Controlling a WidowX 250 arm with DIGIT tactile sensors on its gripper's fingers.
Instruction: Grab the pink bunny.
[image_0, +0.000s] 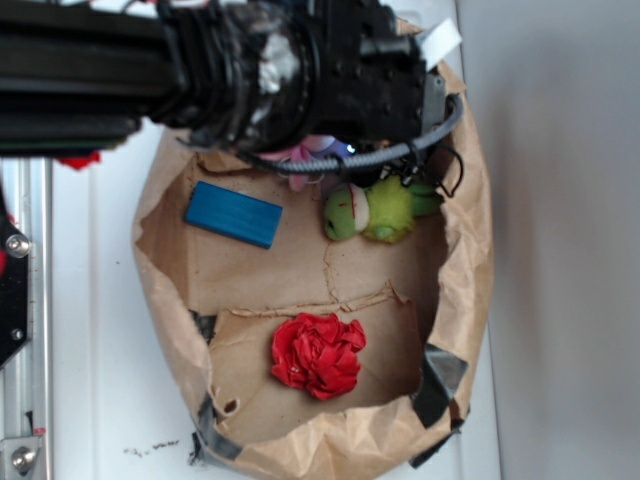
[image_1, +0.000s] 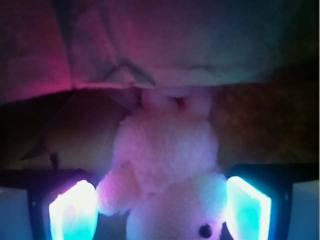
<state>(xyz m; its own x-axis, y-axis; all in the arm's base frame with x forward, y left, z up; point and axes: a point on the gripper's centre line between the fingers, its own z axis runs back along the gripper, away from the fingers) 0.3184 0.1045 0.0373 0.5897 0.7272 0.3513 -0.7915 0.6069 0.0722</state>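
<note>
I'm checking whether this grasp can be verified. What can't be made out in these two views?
- Exterior view: the pale pink plush bunny is almost wholly hidden by the black arm.
- Exterior view: the pincer is hidden behind the arm.
- Wrist view: the bunny's lower face is cut off by the bottom edge; whether the pincer pads touch it is unclear.

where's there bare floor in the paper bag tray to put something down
Free: the stretch between the blue block and the red ruffled ball, and the floor right of the ball toward the paper wall. Crowded: the top edge, where the tool straddles the pink bunny beside the green plush.
</note>
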